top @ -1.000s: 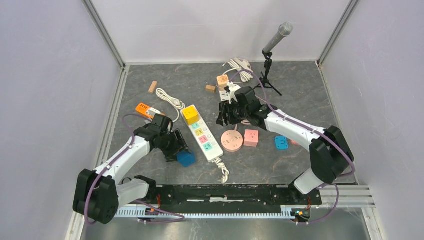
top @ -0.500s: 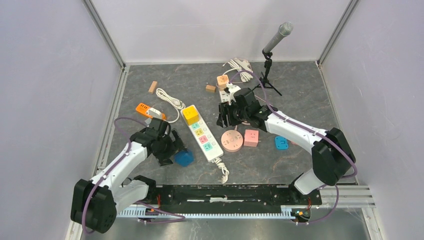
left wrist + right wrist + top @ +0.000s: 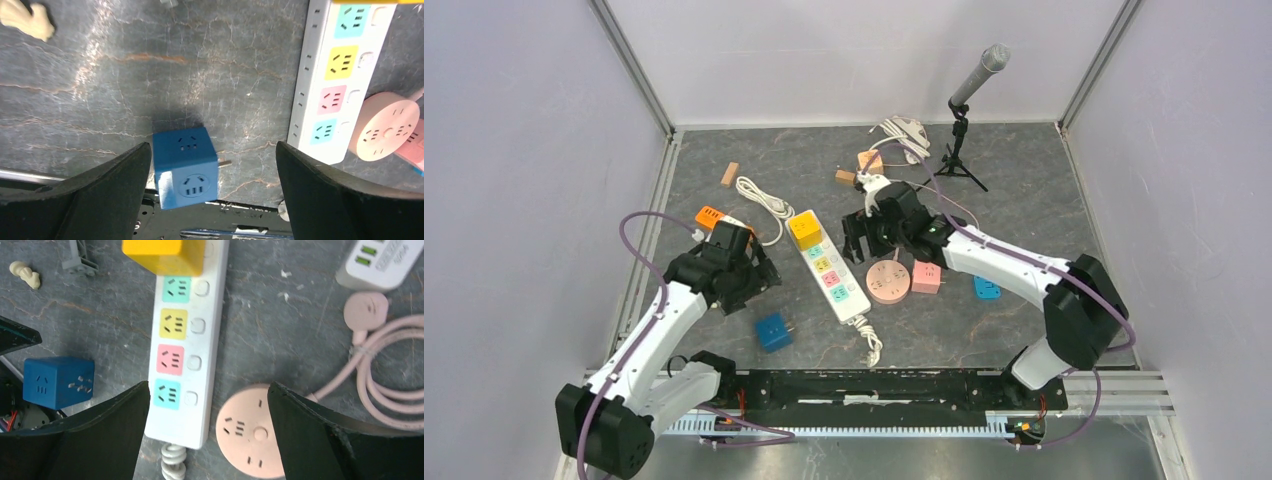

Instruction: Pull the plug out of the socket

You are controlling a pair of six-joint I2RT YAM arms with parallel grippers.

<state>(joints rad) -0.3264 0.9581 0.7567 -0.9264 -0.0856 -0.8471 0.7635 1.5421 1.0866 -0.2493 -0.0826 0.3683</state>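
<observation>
- Left wrist view: the blue cube plug (image 3: 185, 165) is seen lying on the table (image 3: 100, 75) at the near side. Its prongs (image 3: 225, 163) are bare and point sideways, and it is well apart from the power strip (image 3: 340, 85).
- The left gripper (image 3: 212, 150) is held above the cube with its jaws spread wide. Nothing is gripped and no contact is seen.
- Four coloured sockets at the near end of the strip are seen empty.
- A round pink socket (image 3: 250, 432) is found just beside the strip's near end, with nothing plugged into it.
- The right gripper (image 3: 208, 390) is poised over the strip, jaws wide apart, nothing held.
- A yellow cube (image 3: 162, 252) is seated on the strip's far end, plugged in as far as can be told.
- Progress, as judged: the blue plug is out of the strip, so that pull is taken as done. The yellow cube is left, if it counts too.
- A microphone (image 3: 979, 75) is stood at the far back, not involved.
</observation>
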